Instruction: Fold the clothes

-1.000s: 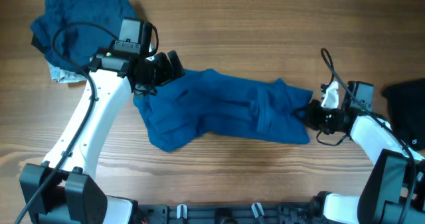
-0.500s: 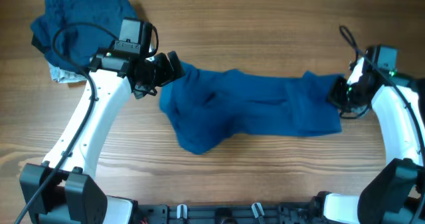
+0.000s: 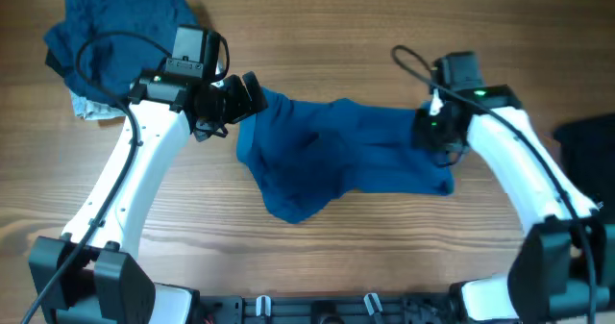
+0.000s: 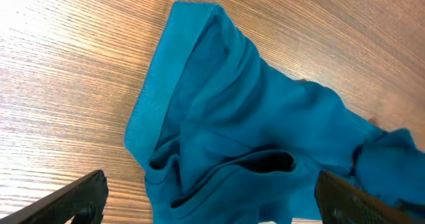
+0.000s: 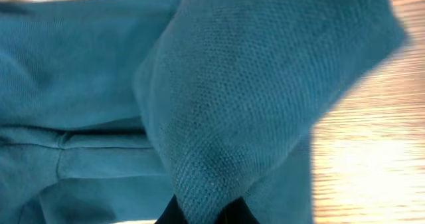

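Observation:
A blue garment [image 3: 346, 161] lies crumpled across the middle of the wooden table. My left gripper [image 3: 252, 97] is at its left end. In the left wrist view its fingers [image 4: 209, 187] are spread wide, with a bunched edge of the garment [image 4: 232, 124] lying between them. My right gripper [image 3: 432, 132] is shut on the garment's right end and holds it over the garment's right part. In the right wrist view a fold of the knit cloth [image 5: 252, 84] is pinched between the fingertips [image 5: 206, 214].
A pile of darker blue clothes [image 3: 115, 31] lies at the back left corner, with a pale cloth [image 3: 91, 108] sticking out under it. A dark garment [image 3: 588, 146] lies at the right edge. Bare wood runs along the front.
My right gripper pulled the garment's right end out to the right, then carried it back left over the garment. The garment slid right. My left arm stayed put.

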Tool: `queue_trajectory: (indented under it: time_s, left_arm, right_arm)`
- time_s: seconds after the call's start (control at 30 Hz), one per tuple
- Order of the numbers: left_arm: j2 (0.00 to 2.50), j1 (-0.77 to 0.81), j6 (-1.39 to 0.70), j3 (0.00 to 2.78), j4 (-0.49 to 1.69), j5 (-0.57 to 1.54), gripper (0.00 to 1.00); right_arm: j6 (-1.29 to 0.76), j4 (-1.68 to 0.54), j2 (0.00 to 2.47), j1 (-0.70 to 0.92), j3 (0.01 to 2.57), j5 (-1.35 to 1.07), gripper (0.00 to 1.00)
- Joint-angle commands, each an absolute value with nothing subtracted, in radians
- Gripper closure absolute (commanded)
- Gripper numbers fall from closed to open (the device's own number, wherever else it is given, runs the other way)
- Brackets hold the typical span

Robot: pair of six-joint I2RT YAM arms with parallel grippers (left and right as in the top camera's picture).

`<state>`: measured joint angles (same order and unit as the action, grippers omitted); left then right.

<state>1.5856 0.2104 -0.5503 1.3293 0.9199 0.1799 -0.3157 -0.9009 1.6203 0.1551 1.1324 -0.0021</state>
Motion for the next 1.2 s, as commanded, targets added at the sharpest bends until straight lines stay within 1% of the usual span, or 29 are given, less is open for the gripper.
queue_trajectory:
  time_s: [0.0, 0.13, 0.17, 0.23, 0.27, 0.3, 0.33, 0.37, 0.4, 0.43, 0.5, 0.67, 0.73, 0.77, 0.83, 0.9, 0.97, 1.17]
  left_arm:
    - [1.590, 0.212, -0.530, 1.333, 0.919, 0.173, 0.00]
    - [1.590, 0.212, -0.530, 1.333, 0.920, 0.173, 0.00]
    - [1.590, 0.212, -0.530, 1.333, 0.922, 0.173, 0.00]
    - [1.590, 0.212, -0.527, 1.333, 0.923, 0.173, 0.00]
    - [1.590, 0.212, -0.527, 1.333, 0.922, 0.173, 0.00]
    - [1.590, 0.212, -0.527, 1.333, 0.921, 0.173, 0.00]
    - [1.590, 0.212, -0.527, 1.333, 0.921, 0.173, 0.00]
    - [1.590, 0.212, -0.527, 1.333, 0.921, 0.173, 0.00]
    - [1.590, 0.212, -0.527, 1.333, 0.922, 0.173, 0.00]
    - [1.590, 0.212, -0.527, 1.333, 0.923, 0.174, 0.00]
    - [1.590, 0.212, -0.527, 1.333, 0.927, 0.173, 0.00]
    - [1.590, 0.212, -0.527, 1.333, 0.934, 0.173, 0.00]
    - [1.590, 0.212, -0.527, 1.333, 0.933, 0.173, 0.00]
    - [1.590, 0.212, -0.527, 1.333, 0.933, 0.173, 0.00]
    - [1.590, 0.212, -0.527, 1.333, 0.932, 0.173, 0.00]
    - [1.590, 0.212, -0.527, 1.333, 0.932, 0.173, 0.00]
    - [1.590, 0.212, -0.527, 1.333, 0.932, 0.173, 0.00]
    - [1.590, 0.212, -0.527, 1.333, 0.929, 0.174, 0.00]
  right_arm:
    - [-0.398, -0.873, 1.691, 0.217, 1.151, -0.001, 0.96]
    - [-0.404, -0.798, 1.711, 0.259, 1.151, -0.071, 0.95]
    - [-0.404, -0.786, 1.711, 0.263, 1.151, -0.084, 0.91]
    - [-0.400, -0.773, 1.711, 0.263, 1.151, -0.107, 0.78]
    - [-0.392, -0.765, 1.711, 0.263, 1.151, -0.126, 0.67]
    - [-0.379, -0.757, 1.711, 0.263, 1.151, -0.149, 0.47]
    - [-0.361, -0.750, 1.711, 0.263, 1.151, -0.176, 0.37]
    - [-0.360, -0.746, 1.711, 0.263, 1.151, -0.191, 0.32]
    - [-0.359, -0.741, 1.711, 0.263, 1.151, -0.203, 0.20]
    - [-0.359, -0.740, 1.711, 0.262, 1.151, -0.201, 0.15]
    - [-0.364, -0.745, 1.703, 0.253, 1.164, -0.200, 0.14]
    - [-0.339, -0.764, 1.633, 0.194, 1.255, -0.180, 0.14]
    - [-0.336, -0.762, 1.603, 0.134, 1.273, -0.165, 0.21]
    - [-0.336, -0.763, 1.602, 0.104, 1.272, -0.166, 0.28]
    - [-0.335, -0.764, 1.613, 0.051, 1.267, -0.206, 0.59]
    - [-0.321, -0.764, 1.629, 0.030, 1.259, -0.231, 0.80]
    - [-0.322, -0.763, 1.652, 0.025, 1.237, -0.231, 0.96]
    - [-0.332, -0.738, 1.721, 0.027, 1.175, -0.323, 0.96]
